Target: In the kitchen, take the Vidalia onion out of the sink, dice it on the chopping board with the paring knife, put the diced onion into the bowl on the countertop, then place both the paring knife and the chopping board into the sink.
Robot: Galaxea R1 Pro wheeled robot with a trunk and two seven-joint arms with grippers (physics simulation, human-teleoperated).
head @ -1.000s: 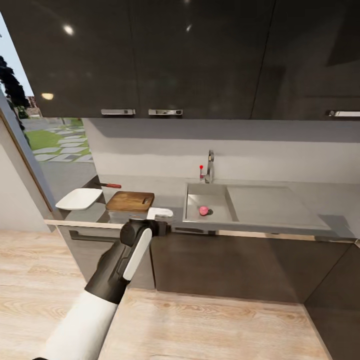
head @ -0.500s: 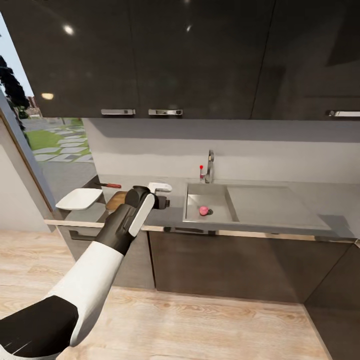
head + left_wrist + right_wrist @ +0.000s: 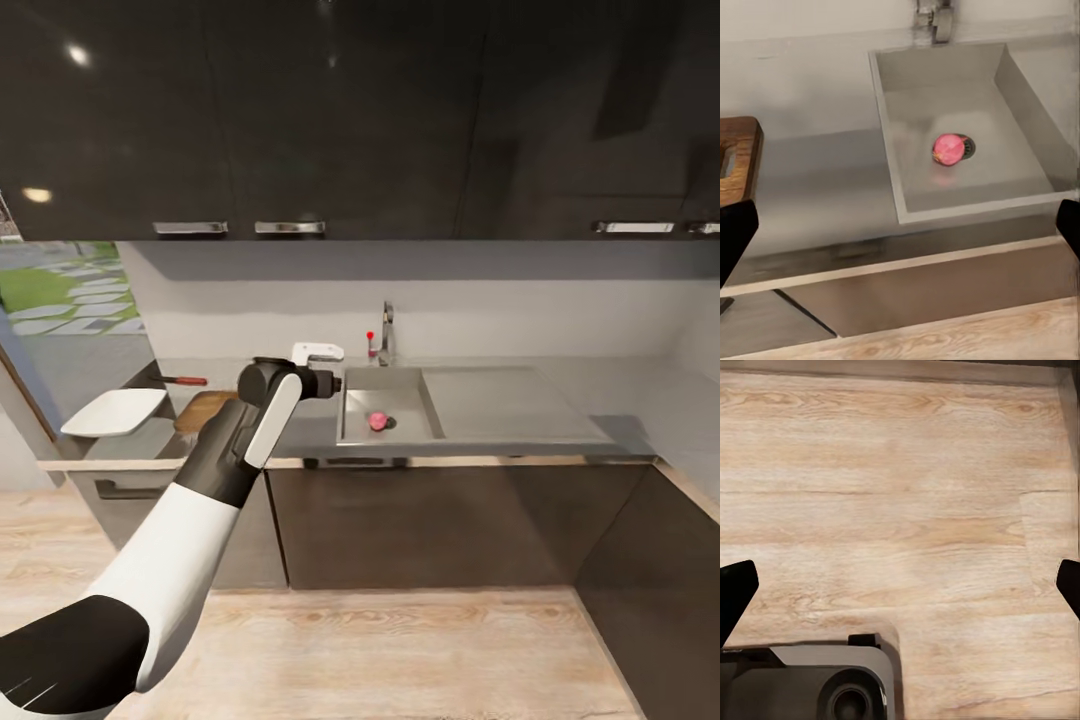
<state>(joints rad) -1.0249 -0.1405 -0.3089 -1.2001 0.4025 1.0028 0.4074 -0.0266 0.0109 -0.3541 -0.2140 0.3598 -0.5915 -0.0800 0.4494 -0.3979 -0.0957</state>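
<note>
The pinkish-red Vidalia onion (image 3: 377,421) (image 3: 949,149) lies by the drain in the grey sink (image 3: 400,390) (image 3: 1020,112). My left gripper (image 3: 321,368) (image 3: 902,232) hovers over the countertop (image 3: 300,435) just left of the sink, open and empty, its dark fingertips (image 3: 735,240) spread wide. The brown chopping board (image 3: 200,407) (image 3: 735,154) lies left of it, partly behind my arm. The red-handled paring knife (image 3: 182,380) lies behind the board, and the white bowl (image 3: 113,411) is furthest left. My right gripper (image 3: 902,589) is open above the wooden floor.
A chrome tap (image 3: 386,333) with a red knob (image 3: 370,337) stands behind the sink, and a drainboard (image 3: 500,400) lies to its right. Dark wall cabinets (image 3: 350,120) hang above. A side counter (image 3: 690,440) meets the worktop at the right. My base (image 3: 810,682) sits on the floor.
My left arm rose from the counter's front edge and moved over the countertop closer to the sink. The head view has turned right, shifting the whole scene left.
</note>
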